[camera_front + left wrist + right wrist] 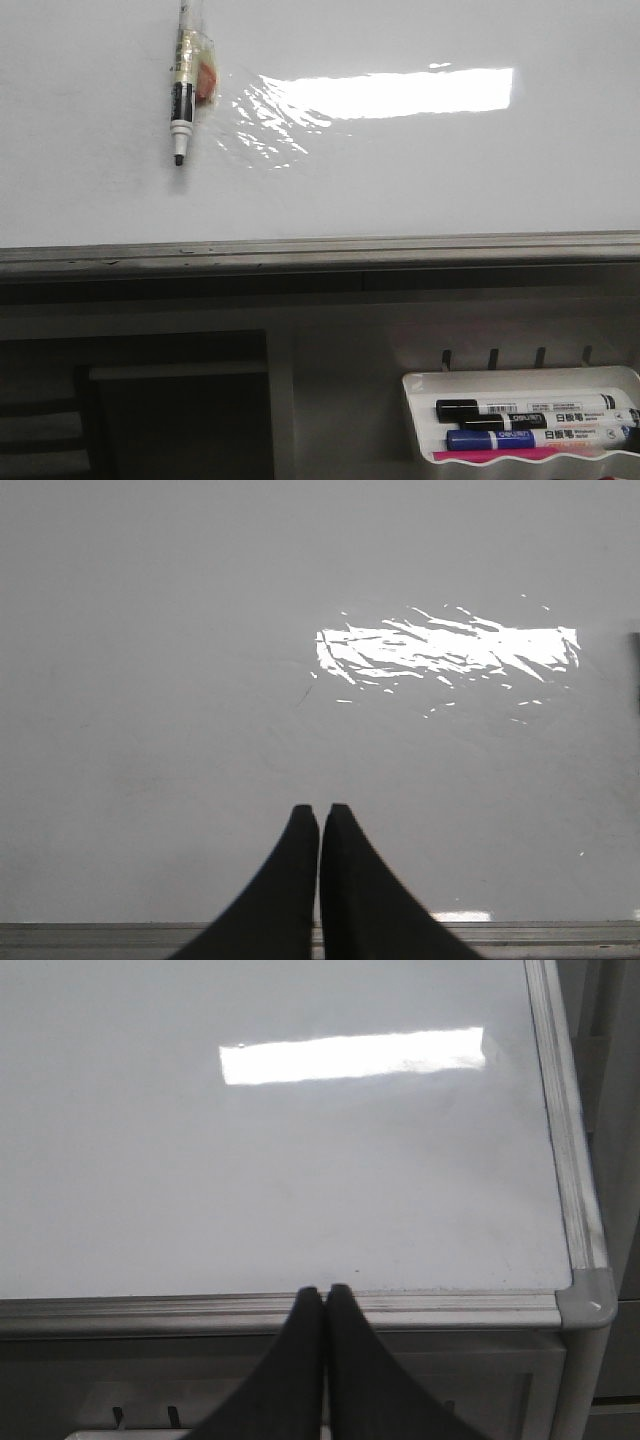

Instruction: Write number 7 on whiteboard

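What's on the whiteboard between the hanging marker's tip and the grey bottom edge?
Nothing: in the front view, the whiteboard is bare white between the hanging marker and the grey bottom edge. No number 7 shows there.

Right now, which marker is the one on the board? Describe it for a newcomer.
Start at the whiteboard, then go to its upper left, beside the wrinkled glare. The marker there hangs tip down, uncapped and wrapped in yellowish tape, unlike the capped markers lying in the tray below.
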Robot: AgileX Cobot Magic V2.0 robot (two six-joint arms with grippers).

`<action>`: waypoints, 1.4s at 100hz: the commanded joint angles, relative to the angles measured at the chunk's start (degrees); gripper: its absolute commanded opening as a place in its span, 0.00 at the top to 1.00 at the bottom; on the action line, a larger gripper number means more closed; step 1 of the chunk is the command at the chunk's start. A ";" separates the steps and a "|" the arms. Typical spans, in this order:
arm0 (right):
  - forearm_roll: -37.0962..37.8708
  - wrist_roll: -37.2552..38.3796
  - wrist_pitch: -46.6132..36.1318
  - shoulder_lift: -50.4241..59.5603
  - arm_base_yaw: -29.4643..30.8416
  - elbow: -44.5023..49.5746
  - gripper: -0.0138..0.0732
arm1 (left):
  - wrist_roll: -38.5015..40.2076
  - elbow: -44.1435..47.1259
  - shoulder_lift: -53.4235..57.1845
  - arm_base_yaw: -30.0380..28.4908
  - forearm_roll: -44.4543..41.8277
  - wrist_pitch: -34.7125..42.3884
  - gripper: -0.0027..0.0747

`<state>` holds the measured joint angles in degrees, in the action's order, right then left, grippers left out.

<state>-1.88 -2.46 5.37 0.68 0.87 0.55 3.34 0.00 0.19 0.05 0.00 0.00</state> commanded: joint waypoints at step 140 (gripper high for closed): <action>-16.19 -4.28 23.95 -25.52 -1.15 -28.36 0.90 | -15.04 -32.57 -21.21 1.84 23.72 -29.69 0.99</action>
<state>-18.60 -4.24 30.75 -20.61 0.59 -22.97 -9.74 -27.72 -17.35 0.27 22.89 -30.83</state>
